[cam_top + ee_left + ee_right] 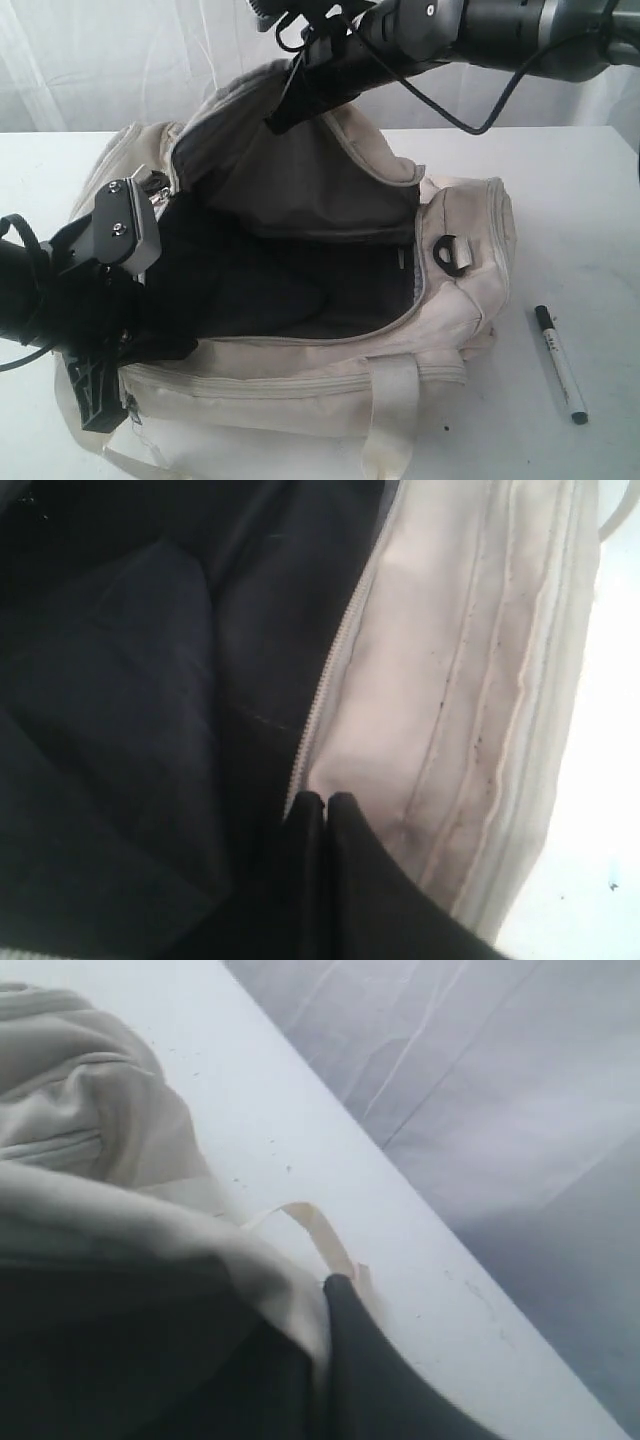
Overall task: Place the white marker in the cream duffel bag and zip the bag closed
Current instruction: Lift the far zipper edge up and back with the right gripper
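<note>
— How do the pincers stand?
— My left pincer (327, 802) is almost closed, tips just apart at the pale grey zipper edge (322, 715) of the large soft cream duffel bag (300, 395). I cannot tell whether cloth is caught. My right pincer (279, 121) is clamped on the far flap (300, 180), holding it above the dark lining (280, 290).
— And the marker?
— The slim white marker with black ends (559, 363) lies on the white table (580, 190) near its right edge, outside the bag.
</note>
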